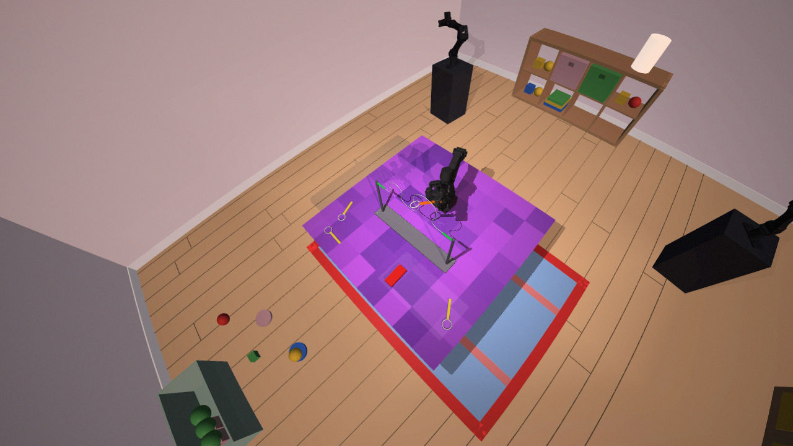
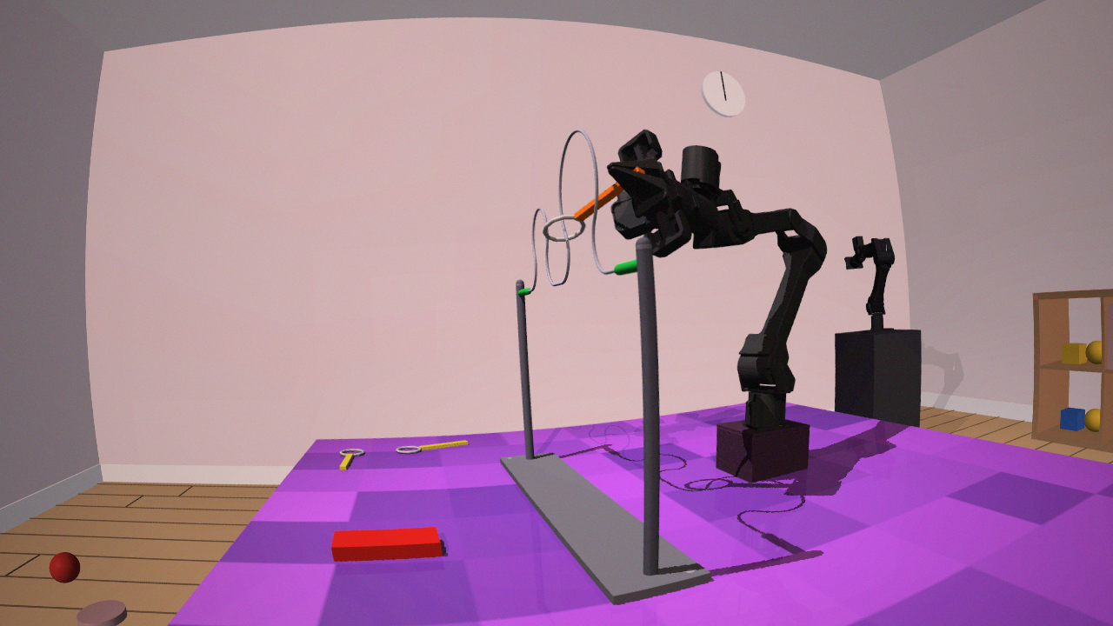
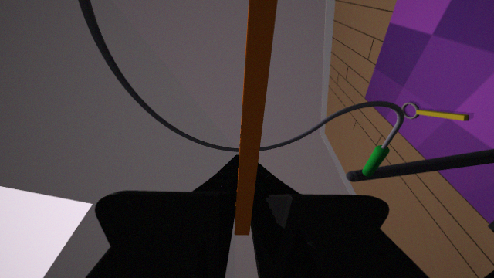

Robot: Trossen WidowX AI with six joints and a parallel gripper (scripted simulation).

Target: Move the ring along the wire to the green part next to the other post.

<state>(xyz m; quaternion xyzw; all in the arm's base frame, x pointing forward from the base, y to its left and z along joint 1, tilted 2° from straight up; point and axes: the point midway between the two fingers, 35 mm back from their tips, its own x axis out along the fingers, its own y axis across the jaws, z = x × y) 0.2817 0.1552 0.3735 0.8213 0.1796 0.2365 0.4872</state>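
Note:
The orange handle (image 1: 425, 202) (image 2: 607, 196) (image 3: 256, 77) slopes down from my gripper (image 1: 435, 201) (image 2: 624, 180) (image 3: 242, 160), which is shut on it. Its ring (image 2: 562, 239) is tilted and appears to surround the grey wire (image 2: 561, 178) (image 3: 143, 103) between the low dip and the tall loop. Touching cannot be told. The ring is outside the wrist view. One green part (image 1: 446, 236) (image 2: 625, 267) joins the near post (image 1: 449, 251) (image 2: 650, 404), below my gripper. The other green part (image 1: 380, 185) (image 2: 524, 291) (image 3: 375, 160) joins the far post (image 1: 380, 197) (image 2: 525, 373) (image 3: 432, 164).
The posts stand on a grey base (image 1: 412, 238) (image 2: 576, 514) on the purple table (image 1: 499, 244) (image 2: 895, 544). A red block (image 1: 396, 275) (image 2: 386, 543) lies in front. Yellow-handled rings lie around the table. The tall wire loop rises close beside my fingers in the exterior view.

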